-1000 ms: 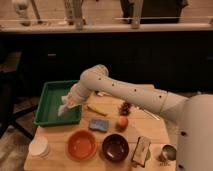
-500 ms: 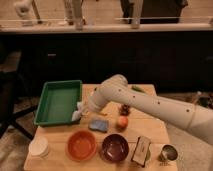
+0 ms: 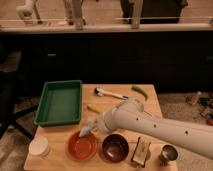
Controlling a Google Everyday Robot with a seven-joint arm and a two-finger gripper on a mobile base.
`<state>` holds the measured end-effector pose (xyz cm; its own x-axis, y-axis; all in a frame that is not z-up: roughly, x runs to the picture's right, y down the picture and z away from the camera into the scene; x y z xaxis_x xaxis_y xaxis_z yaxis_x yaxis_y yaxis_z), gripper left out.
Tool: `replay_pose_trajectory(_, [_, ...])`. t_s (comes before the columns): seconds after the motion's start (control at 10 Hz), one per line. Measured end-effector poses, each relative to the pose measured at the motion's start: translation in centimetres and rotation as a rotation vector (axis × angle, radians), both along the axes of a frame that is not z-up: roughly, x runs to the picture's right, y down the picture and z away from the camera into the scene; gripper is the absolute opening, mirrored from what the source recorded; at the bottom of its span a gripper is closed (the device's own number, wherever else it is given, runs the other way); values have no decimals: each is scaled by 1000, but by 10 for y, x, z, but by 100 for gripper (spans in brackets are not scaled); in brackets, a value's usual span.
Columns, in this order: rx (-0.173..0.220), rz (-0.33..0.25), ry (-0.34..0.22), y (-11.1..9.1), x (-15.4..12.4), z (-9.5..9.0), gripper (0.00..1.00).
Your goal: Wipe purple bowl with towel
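Wooden bench (image 3: 150, 97) carrying the work set, seen from the camera view. Largest item: a green tray (image 3: 60, 102) at the nine o'clock side. The white arm reaches in from four o'clock and ends in the claw (image 3: 91, 128), closed on the towel (image 3: 86, 130), a pale crumpled cloth hanging just above the far rim of the orange bowl (image 3: 81, 146). The purple bowl (image 3: 116, 147) stands just beside the orange bowl, at about four o'clock from the claw and near it, partly shaded by the arm; its glossy inside faces up and appears empty. A white stack of cups (image 3: 39, 146) sits at the eight o'clock corner.

Step in hand, as judged: carrying the cloth to the purple bowl. To do it well, the claw should shift toward four o'clock until the cloth hangs over the bowl's centre, then descend so the cloth, not the fingers, meets the inner surface, and sweep in a circle with light pressure so the bowl does not slide into its orange neighbour.
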<state>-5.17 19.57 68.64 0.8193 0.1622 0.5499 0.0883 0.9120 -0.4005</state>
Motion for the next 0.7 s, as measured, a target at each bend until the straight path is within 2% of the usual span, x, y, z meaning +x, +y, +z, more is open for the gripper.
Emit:
replay_pose_trajectory(0.4, [-28,99,70,23,27,-2,0])
replay_pose_trajectory(0.7, [-44,168,118,45,47,-11,0])
